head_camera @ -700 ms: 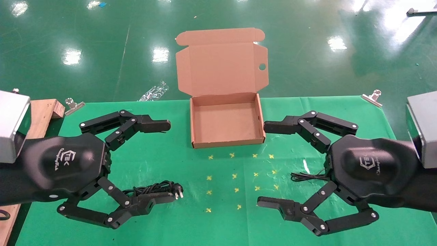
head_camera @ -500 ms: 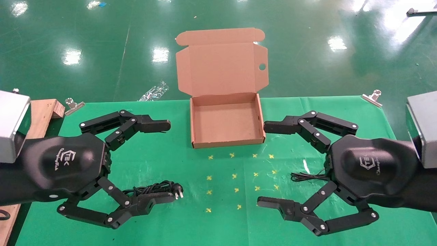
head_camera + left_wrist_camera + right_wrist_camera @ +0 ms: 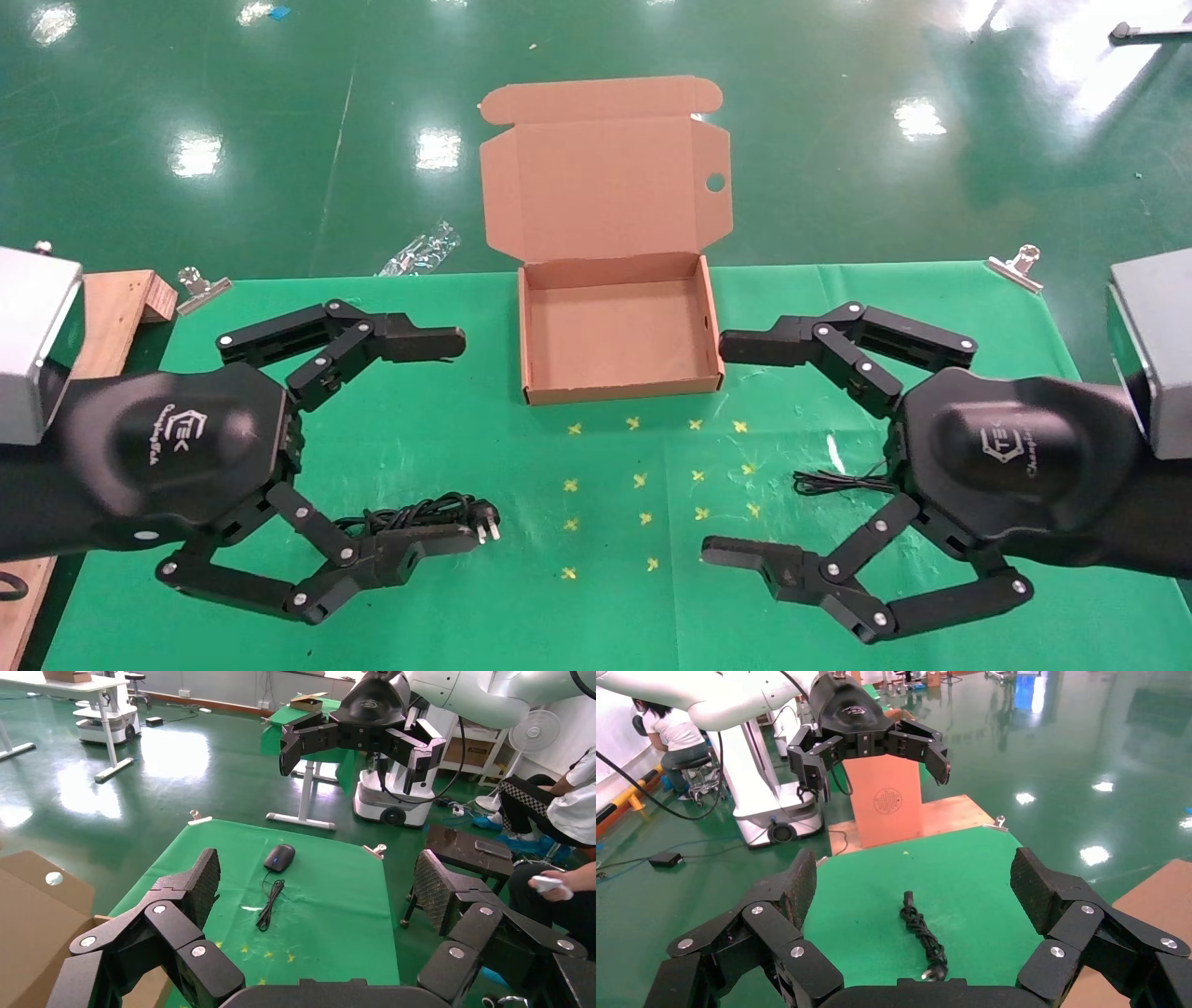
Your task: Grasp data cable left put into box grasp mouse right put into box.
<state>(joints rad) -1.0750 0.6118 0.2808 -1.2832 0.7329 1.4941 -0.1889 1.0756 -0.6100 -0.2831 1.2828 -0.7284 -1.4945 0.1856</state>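
The open brown box (image 3: 619, 387) stands at the back middle of the green mat, with its lid (image 3: 605, 186) folded up behind it. The bundled black data cable (image 3: 428, 509) lies front left, partly under my left gripper's lower finger; it shows whole in the right wrist view (image 3: 921, 932). The body of the mouse is hidden behind my right hand in the head view, where only its thin cord (image 3: 838, 482) shows. The left wrist view shows the mouse (image 3: 280, 857) on the mat. My left gripper (image 3: 463, 440) and right gripper (image 3: 717, 449) hover open, holding nothing.
Binder clips (image 3: 200, 284) (image 3: 1017, 264) pin the mat's back corners. A wooden board (image 3: 112, 317) lies off the left edge. Yellow cross marks (image 3: 652, 475) dot the mat in front of the box. A plastic wrapper (image 3: 419, 252) lies on the floor behind.
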